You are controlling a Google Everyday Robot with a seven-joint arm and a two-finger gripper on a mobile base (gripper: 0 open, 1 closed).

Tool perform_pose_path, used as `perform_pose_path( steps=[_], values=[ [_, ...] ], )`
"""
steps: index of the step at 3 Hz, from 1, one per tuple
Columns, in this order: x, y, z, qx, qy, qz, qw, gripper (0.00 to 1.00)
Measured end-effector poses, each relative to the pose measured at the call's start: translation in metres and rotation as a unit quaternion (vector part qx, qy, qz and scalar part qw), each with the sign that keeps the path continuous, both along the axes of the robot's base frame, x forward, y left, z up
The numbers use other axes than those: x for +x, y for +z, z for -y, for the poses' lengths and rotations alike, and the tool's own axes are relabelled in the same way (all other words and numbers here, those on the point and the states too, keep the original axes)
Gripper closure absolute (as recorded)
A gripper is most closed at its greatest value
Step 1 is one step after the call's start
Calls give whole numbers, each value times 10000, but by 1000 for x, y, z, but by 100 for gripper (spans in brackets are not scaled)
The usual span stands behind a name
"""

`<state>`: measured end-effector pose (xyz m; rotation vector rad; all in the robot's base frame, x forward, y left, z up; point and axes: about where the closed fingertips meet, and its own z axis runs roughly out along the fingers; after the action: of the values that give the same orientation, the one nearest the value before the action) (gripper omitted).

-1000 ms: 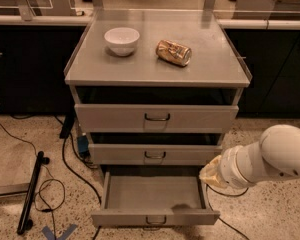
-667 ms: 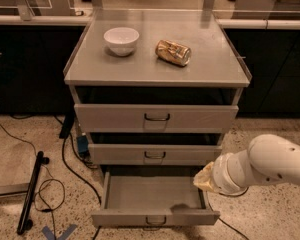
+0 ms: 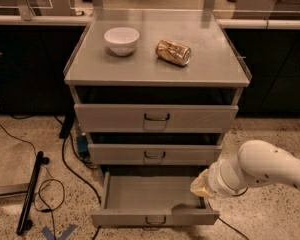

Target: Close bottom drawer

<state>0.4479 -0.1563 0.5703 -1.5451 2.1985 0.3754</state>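
Grey metal bottom drawer (image 3: 150, 196) wide open, so we judge the closing push not yet done; end effector (image 3: 200, 186) beside its side wall, grip state we cannot tell.

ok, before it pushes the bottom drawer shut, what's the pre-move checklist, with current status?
1. Target open: ok. The bottom drawer is pulled out well past the middle drawer.
2. Tray free of obstructions: ok where visible. Its right rear corner is hidden by the gripper.
3. Gripper in front of the front panel, ready to push: not ok. It sits at the tray's right edge, behind the panel.
4. Gripper touching the drawer: cannot tell.
5. Bowl and can on the cabinet top, away from its edges: ok. The can lies on its side.
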Motion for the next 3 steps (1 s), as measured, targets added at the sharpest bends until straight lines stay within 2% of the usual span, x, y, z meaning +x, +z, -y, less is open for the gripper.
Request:
perform_pose_path(
  steps=[1,3],
  values=[
    [-2,-9,-4,-42,46,-78,10000,100],
    [-16,-97,2,-145,-14,-525,9985,100]
  ],
)
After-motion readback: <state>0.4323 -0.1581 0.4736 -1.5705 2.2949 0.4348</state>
